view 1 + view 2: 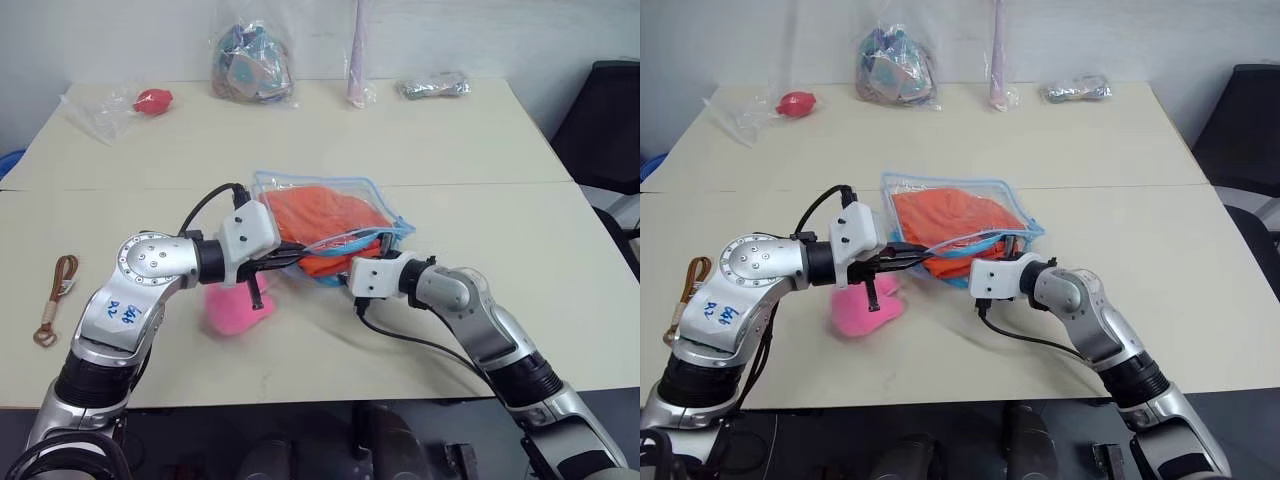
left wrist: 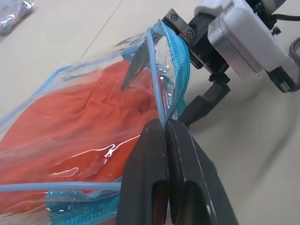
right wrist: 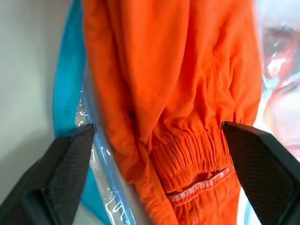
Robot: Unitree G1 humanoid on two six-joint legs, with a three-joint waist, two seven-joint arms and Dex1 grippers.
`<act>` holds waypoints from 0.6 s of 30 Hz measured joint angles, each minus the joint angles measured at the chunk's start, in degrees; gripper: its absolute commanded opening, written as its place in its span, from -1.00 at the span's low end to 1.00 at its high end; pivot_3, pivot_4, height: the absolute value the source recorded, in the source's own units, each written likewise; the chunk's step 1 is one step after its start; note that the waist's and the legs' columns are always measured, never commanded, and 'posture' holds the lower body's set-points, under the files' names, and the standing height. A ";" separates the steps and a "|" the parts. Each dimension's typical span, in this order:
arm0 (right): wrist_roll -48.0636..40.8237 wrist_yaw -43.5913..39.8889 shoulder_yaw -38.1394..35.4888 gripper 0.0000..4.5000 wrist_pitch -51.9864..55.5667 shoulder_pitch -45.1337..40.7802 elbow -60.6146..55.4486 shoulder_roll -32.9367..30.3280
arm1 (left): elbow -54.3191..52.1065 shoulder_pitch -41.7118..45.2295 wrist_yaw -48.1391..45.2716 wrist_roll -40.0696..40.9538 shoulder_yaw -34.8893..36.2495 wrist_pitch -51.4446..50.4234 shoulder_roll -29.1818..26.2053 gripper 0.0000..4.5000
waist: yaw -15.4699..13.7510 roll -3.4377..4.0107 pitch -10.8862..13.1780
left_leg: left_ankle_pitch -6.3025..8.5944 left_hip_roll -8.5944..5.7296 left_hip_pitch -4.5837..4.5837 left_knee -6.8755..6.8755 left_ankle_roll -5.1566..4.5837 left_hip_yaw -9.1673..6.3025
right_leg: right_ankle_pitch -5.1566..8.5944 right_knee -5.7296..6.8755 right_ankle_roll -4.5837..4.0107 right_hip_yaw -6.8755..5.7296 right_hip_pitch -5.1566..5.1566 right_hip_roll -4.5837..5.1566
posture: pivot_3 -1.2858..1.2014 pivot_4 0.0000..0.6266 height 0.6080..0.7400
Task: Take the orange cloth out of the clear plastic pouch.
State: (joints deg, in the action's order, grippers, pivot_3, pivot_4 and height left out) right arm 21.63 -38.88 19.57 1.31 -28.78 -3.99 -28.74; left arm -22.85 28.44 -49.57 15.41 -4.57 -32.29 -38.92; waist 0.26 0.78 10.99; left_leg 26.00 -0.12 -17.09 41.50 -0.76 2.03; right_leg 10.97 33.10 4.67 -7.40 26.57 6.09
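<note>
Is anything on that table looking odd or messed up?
Nothing spilled or broken. The pouch sits askew, one flap of its open mouth pinched up by the left gripper, the orange cloth still inside. A pink plush lies partly under that arm.

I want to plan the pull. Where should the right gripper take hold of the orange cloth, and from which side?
Probably the gathered hem of the orange cloth, reached through the pouch mouth on the robot's side. The left gripper is shut on the blue zipper edge and lifts it, and the right gripper is open with that bunched hem between its fingers, a thick fold to pinch.
</note>
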 measured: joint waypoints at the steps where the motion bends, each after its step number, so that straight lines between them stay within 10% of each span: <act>1: -1.06 -0.70 -0.22 0.99 1.06 0.04 -0.39 0.10 | 0.02 -0.25 -0.01 -0.09 0.00 0.38 -0.17 -1.00 | -0.03 0.00 0.00 | 0.00 -0.01 0.00 0.00 0.00 0.00 | 0.00 0.00 0.00 0.00 0.00 0.01 | 0.03 -0.52 1.00; 18: 3.25 0.73 0.38 0.99 -7.31 -1.52 2.32 -4.88 | 2.98 -1.96 -0.19 -1.26 -0.01 4.20 -0.68 -1.00 | 0.14 0.00 0.00 | 0.00 -0.01 0.01 -0.02 0.00 0.03 | 0.00 0.00 0.00 0.03 0.00 0.00 | 0.03 -0.52 1.00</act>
State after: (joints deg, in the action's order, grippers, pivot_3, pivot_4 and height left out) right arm 24.88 -38.15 19.95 -5.99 -30.30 -1.67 -33.61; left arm -19.87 26.47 -49.77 14.15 -4.58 -28.08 -39.60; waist 0.40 0.78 10.99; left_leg 26.00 -0.13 -17.08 41.49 -0.76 2.06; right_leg 10.97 33.10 4.67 -7.38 26.57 6.09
